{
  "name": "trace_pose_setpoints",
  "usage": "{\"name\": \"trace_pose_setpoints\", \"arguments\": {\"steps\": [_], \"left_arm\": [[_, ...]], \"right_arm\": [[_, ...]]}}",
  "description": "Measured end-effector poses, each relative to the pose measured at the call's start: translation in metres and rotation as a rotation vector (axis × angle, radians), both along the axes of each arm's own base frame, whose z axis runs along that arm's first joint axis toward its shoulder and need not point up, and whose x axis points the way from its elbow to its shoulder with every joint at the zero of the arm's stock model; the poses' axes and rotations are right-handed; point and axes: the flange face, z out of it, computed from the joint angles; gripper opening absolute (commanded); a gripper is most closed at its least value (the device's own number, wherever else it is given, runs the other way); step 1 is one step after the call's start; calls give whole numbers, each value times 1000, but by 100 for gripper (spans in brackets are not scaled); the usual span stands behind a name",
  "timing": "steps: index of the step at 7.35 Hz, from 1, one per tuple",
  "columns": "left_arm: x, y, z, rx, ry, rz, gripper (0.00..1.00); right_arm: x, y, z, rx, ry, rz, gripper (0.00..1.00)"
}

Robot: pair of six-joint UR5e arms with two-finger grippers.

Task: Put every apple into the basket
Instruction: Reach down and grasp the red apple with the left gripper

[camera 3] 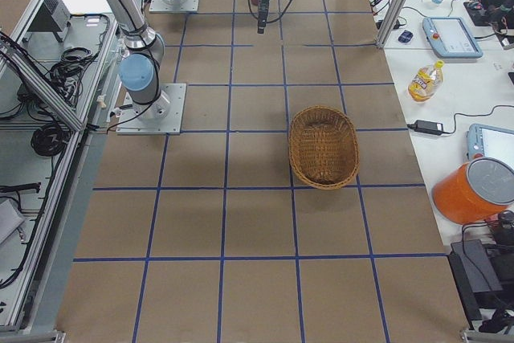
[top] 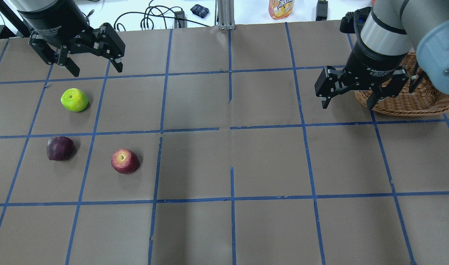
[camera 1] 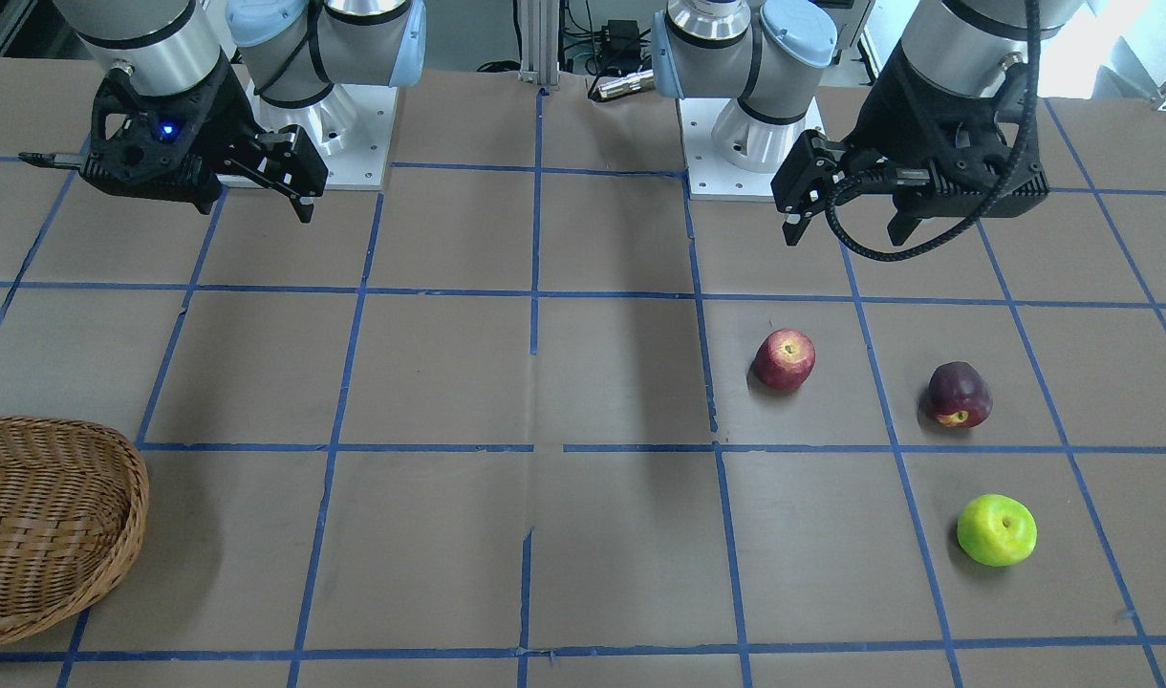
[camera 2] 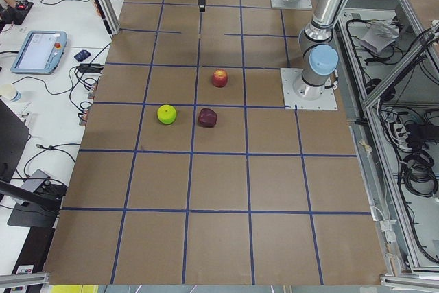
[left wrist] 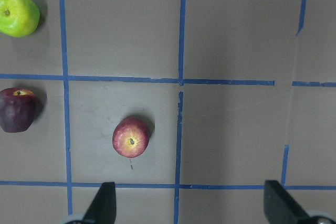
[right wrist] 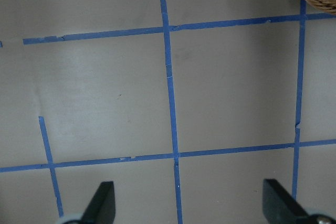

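- The basket [top: 408, 104] sits at the table's end on the robot's right, and every place below is given from it.
- The red apple [top: 125, 161] lies on the table [top: 268, 162] well apart from the basket, toward the far end. It is the apple nearest the basket, and its stem dimple faces up.
- The maroon apple [top: 60, 148] lies farther from the basket than the red one and is tipped, so its yellow-red patch shows in the front-facing view.
- The green apple [top: 74, 99] is also far from the basket, about as far as the maroon one. None of the three apples touches another.
- The right gripper [top: 346, 106] hangs in the air well away from the basket, on the side facing the apples. Its fingers are spread wide and hold nothing. Its wrist camera catches only the basket's rim in a corner.
- The left gripper [top: 97, 71] hangs above the table's end farthest from the basket, nearest the red apple. Its fingers are also spread, with nothing between them.
- Blue tape lines [top: 230, 125] divide the brown table into squares from the basket's end to the apples' end.
- A bottle [camera 3: 423, 80] of orange drink lies on the white bench beyond the table edge next to the basket.
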Motion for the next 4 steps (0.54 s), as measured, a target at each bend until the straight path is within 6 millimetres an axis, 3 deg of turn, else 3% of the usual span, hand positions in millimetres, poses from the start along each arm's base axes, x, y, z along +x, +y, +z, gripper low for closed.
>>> {"name": "trace_pose_setpoints", "arguments": {"steps": [2, 4], "left_arm": [[0, -1, -4, 10, 0, 0, 100], [9, 1, -33, 43, -28, 0, 100]], "right_arm": [[0, 0, 0, 0, 1, 0, 100], [0, 0, 0, 1, 2, -1, 100]]}}
